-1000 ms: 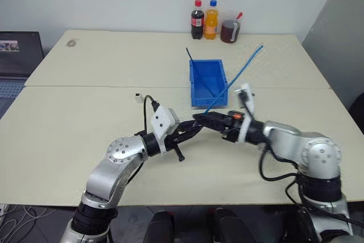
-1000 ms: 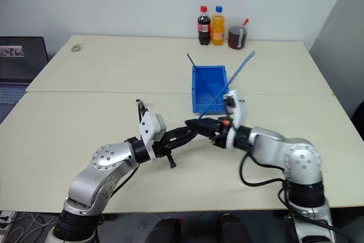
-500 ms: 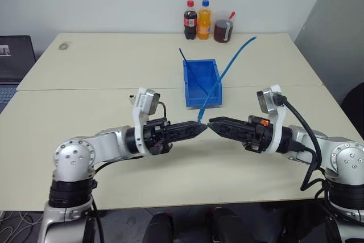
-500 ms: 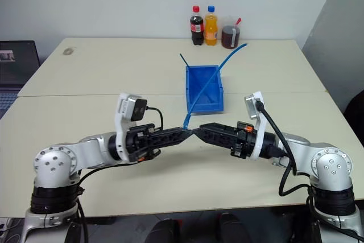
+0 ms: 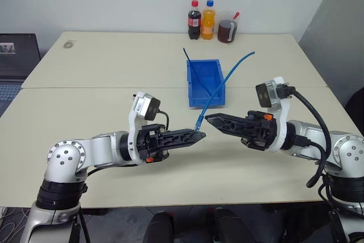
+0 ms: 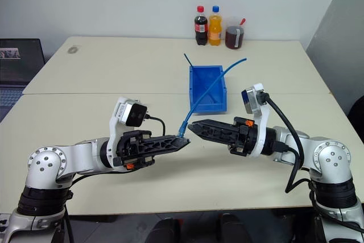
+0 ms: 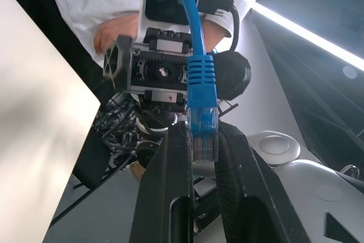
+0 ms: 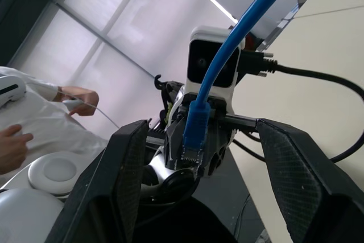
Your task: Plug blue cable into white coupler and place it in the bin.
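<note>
Light-blue and stiff, the blue cable (image 5: pixel 223 83) rose from the tips of the left gripper (image 5: pixel 199 135), which pinched its plug end between both fingers. In the left wrist view the ribbed blue boot and the clear plug sat squarely between the two black fingers (image 7: pixel 165 197), with the cord running up and away from them. From that grip the cable slanted up and back over the bin (image 5: pixel 196 99) and ended in the air above the table beyond the bin's right side.

The bin stood on the table (image 5: pixel 102 72) behind the two grippers, its long axis pointing away from the robot. A thin darker-blue strand (image 5: pixel 190 60) stuck up out of its far left corner.

The right gripper (image 5: pixel 209 119) pointed toward the left one, tips close to the plug but apart from it. Its fingers were spread wide and held nothing: in the right wrist view they framed the plug and the left gripper behind it without touching either. Both arms were held above the tabletop, roughly level, facing each other.

No white coupler could be made out in either gripper or on the table.

At the table's far edge stood a dark cola bottle (image 5: pixel 194 20), an orange drink bottle (image 5: pixel 209 20) and a jar of dark liquid (image 5: pixel 228 29), side by side. A laptop (image 5: pixel 16 55) sat at the far left. In the wrist views a person in a white shirt (image 7: pixel 96 4) was behind the robot.
</note>
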